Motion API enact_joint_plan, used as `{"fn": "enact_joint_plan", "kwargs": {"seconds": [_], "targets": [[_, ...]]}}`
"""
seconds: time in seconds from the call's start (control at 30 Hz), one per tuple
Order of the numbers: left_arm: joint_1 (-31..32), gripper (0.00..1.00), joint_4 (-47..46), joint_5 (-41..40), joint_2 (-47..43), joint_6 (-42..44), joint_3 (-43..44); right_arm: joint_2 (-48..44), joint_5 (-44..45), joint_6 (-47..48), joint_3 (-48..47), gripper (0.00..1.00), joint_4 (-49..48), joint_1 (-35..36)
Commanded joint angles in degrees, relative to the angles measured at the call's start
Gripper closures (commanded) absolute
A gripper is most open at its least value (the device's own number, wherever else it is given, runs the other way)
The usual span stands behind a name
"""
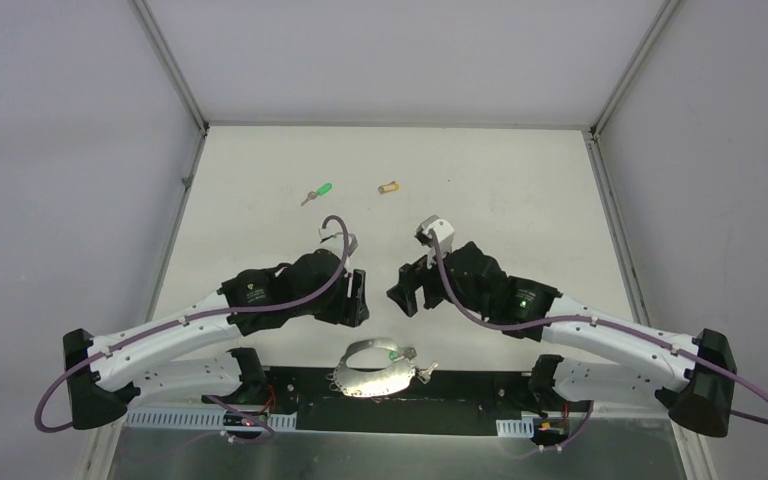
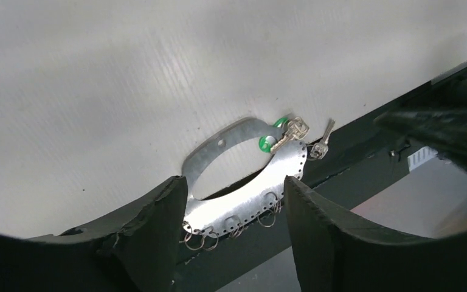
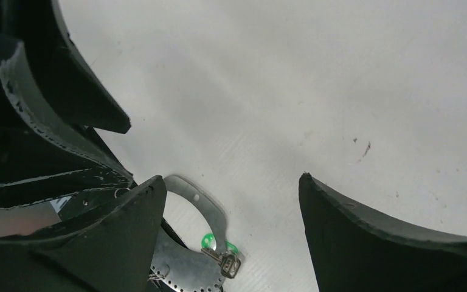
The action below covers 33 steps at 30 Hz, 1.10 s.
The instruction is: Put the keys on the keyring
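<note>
Open and empty: left tool (image 1: 357, 297) and right tool (image 1: 406, 290), near the keyring (image 1: 378, 368). Loose farther off: green key (image 1: 317, 192) and yellow-tan key (image 1: 389, 186); a precise pinch on one judged next

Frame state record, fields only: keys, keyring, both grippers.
green key: loose on table, far side
yellow-tan key: loose, right of green key
keyring: lying at near table edge, small keys at one end
left gripper: open, empty, near keyring
right gripper: open, empty
</note>
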<state>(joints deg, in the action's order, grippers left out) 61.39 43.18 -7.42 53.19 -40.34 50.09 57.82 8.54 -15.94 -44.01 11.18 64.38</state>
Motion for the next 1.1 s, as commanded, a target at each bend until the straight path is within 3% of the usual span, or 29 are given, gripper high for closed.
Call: {"fn": "enact_joint_plan", "kwargs": {"seconds": [0.0, 0.07, 0.23, 0.37, 0.5, 0.6, 0.73, 0.9, 1.07], "targets": [[-0.5, 0.37, -1.5, 4.4, -0.2, -4.4, -4.1, 0.5, -7.5, -7.3, -2.3, 0.17, 8.0, -4.9], [-0.5, 0.34, -1.2, 5.1, 0.0, -6.3, -5.6, 2.0, -11.5, -5.2, -3.6, 0.16, 11.9, -6.1], [-2.7, 0.15, -0.2, 6.7, -0.2, -9.0, -6.8, 8.6, -18.4, 4.4, -6.6, 0.14, 17.9, -6.5], [-12.1, 0.12, 0.5, 13.7, 1.8, -7.0, -6.2, 17.7, -21.5, 7.1, -8.6, 0.15, 19.1, -5.8], [-21.6, 0.11, 1.8, 19.8, 4.5, -4.6, -4.8, 25.0, -15.0, 10.5, -12.0, 0.15, 19.3, 0.7], [-28.3, 0.04, 4.7, 21.2, 6.0, -3.7, -3.5, 29.9, -9.8, 14.3, -15.6, 0.14, 20.7, 5.6], [-36.6, 0.03, 7.9, 23.1, 5.8, -1.6, -1.9, 34.8, -4.3, 18.5, -18.5, 0.14, 21.1, 9.4], [-42.4, 0.03, 11.6, 21.0, 2.1, 0.7, 2.4, 39.7, -2.4, 20.7, -22.1, 0.19, 23.3, 11.0], [-43.8, 0.03, 14.2, 18.4, 0.3, 2.3, 8.3, 43.8, -0.6, 22.2, -24.4, 0.28, 25.5, 12.2]]}}
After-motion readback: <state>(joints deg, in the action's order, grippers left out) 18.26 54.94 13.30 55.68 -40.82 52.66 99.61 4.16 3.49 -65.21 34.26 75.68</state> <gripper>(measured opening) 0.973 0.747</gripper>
